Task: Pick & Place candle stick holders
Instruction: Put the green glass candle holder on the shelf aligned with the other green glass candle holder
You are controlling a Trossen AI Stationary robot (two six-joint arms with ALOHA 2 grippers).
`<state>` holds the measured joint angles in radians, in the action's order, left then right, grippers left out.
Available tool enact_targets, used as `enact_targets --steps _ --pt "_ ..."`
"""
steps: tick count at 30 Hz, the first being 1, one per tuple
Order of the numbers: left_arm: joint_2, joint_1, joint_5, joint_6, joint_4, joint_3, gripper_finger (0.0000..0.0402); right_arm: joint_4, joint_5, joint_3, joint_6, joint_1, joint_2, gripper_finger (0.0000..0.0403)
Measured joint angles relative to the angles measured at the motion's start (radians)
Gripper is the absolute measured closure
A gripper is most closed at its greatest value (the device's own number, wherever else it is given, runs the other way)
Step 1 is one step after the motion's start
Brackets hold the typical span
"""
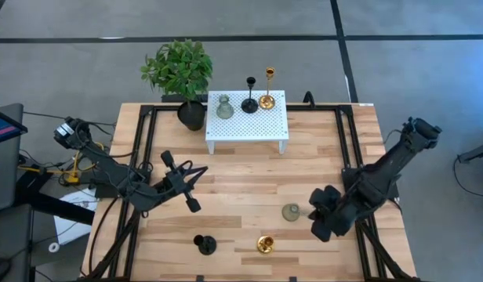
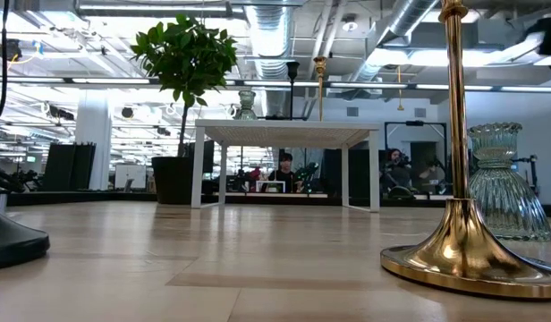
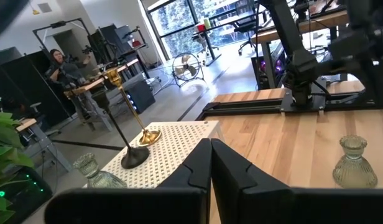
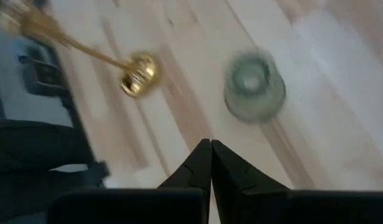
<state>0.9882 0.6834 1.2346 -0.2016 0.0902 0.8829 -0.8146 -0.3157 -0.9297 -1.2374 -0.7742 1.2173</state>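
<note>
From above, a white perforated stand (image 1: 247,112) sits at the table's far edge, carrying a grey-green holder (image 1: 224,107), a black holder (image 1: 250,95) and a gold holder (image 1: 266,90); a potted plant (image 1: 181,78) stands just beside it. Near the front edge, on bare wood, stand a second black holder (image 1: 204,244), a second gold holder (image 1: 265,244) and a second grey-green holder (image 1: 291,212). The left gripper (image 1: 190,192) sits left of centre, fingers pressed together, holding nothing. The right gripper (image 1: 318,215) is just beside the near grey-green holder, fingers likewise closed and empty.

At table height, the near gold holder (image 2: 461,179) stands upright in front, the grey-green one (image 2: 500,183) behind it.

Left wrist view: fingertips (image 3: 210,163) meet; the stand's three holders lie ahead.

Right wrist view: fingertips (image 4: 210,162) meet above the table, the grey-green holder (image 4: 254,85) and gold holder (image 4: 139,75) beyond them.
</note>
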Motion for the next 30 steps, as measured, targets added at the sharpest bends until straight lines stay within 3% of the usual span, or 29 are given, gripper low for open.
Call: enact_targets --steps 5,11,19,30 --pt "0.0 0.0 0.0 0.0 0.0 0.0 0.0395 0.035 -0.021 0.084 -0.122 -0.042 0.058 0.0403" --pt "0.0 0.0 0.0 0.0 0.0 0.0 0.0395 0.15 -0.023 0.102 -0.118 -0.042 0.185 0.0403" --pt "0.0 0.0 0.0 -0.003 0.0 0.0 0.0395 0.17 -0.031 0.103 -0.117 0.002 0.348 0.0403" --pt "0.0 0.0 0.0 0.0 0.004 0.0 0.0395 0.401 -0.081 0.103 0.067 0.14 0.461 0.0403"
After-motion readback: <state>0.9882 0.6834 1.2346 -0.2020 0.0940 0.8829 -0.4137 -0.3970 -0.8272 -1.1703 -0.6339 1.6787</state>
